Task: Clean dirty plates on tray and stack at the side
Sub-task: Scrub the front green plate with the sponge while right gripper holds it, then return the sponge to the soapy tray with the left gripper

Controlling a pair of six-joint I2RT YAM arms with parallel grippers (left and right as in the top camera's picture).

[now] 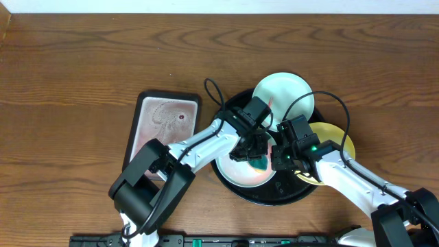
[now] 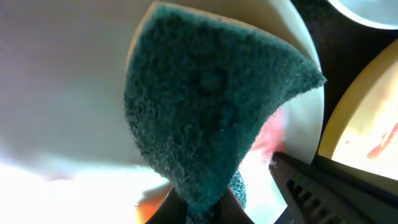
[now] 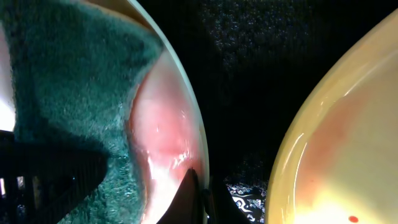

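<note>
— Where's the sponge point(image 2: 211, 106)?
— Fuzzy green, clamped in the left jaws, pressed on the pale glossy plate point(image 2: 62, 93) in the black tray point(image 1: 272, 200)
— Right jaws?
— Apart, straddling that plate's red-smeared rim, beside the yellow plate point(image 3: 348, 137)

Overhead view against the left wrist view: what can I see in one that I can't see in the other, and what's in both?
Only the overhead view shows the whole layout: the wooden table, the left arm, the right arm, a small rectangular tray and the far white plate entire. Only the left wrist view shows close detail: the rough fibres of the green sponge and a red smear on the yellow plate. Both show the sponge on the near pale plate, the yellow plate and the black tray.
</note>
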